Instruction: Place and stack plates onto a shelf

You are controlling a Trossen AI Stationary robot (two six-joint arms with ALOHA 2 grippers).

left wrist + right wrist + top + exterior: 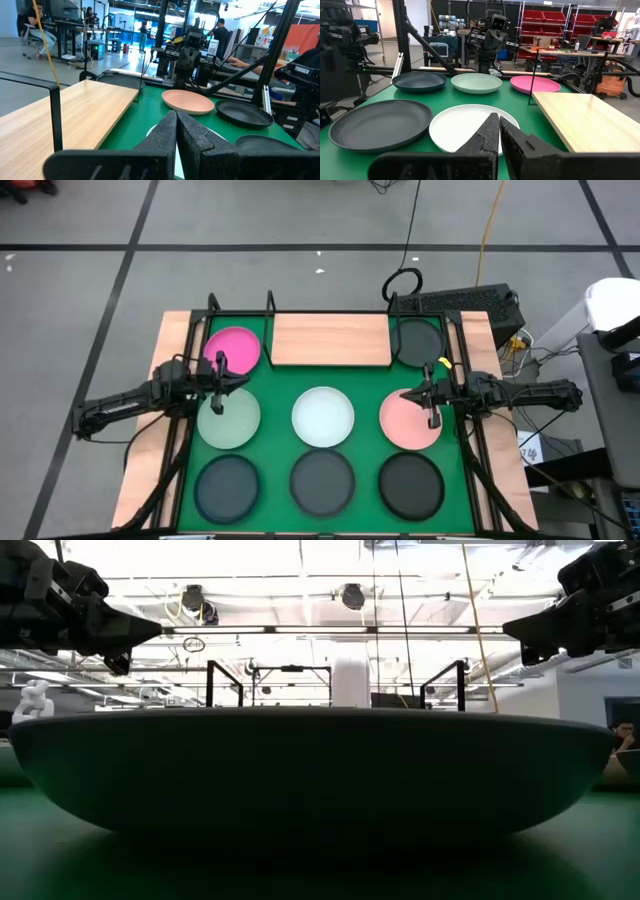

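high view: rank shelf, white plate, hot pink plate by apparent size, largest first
1. Shelf, clearly the largest.
2. White plate and hot pink plate: look about alike. The pink one is partly hidden behind the left gripper, so I won't rank them.

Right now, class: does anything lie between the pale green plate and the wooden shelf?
Nothing visible blocks it. The shelf is bare, and only green mat separates it from the pale green plate. The hot pink plate sits beside the shelf.

The shelf (pixel 331 340) lies bare and reachable from above, black posts (pixel 270 304) flanking its far edge.
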